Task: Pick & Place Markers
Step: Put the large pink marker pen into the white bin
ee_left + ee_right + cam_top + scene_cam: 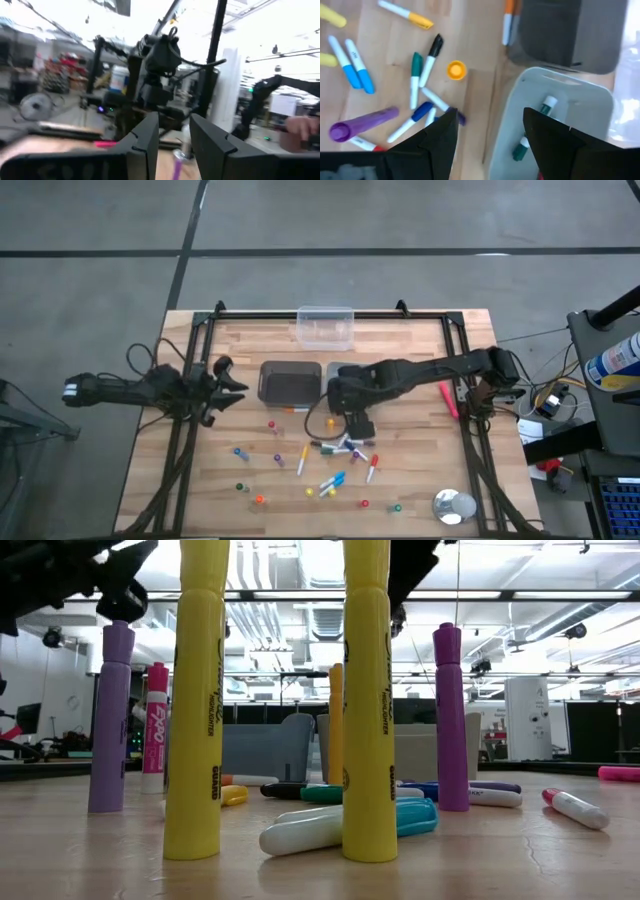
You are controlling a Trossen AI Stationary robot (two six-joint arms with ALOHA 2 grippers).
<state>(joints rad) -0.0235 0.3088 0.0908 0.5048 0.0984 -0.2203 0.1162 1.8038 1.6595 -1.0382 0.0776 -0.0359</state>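
Many markers [335, 455] lie and stand scattered on the wooden table's near middle; in the low view yellow [368, 700] and purple [452, 720] ones stand upright on their ends. My right gripper [490, 117] hangs open above the near edge of a light bin [580, 100], where two green-capped markers [547, 105] lie. Nothing is between its fingers. A dark bin [290, 380] stands beside the light one. My left gripper [238, 385] waits open above the table's left side, holding nothing.
A clear container [325, 327] stands at the far edge. A pink marker [447, 398] lies at the right, and a silver tape roll [453, 506] sits at the near right corner. An orange marker stands upright among the markers. Black frame rails [185, 430] border the table.
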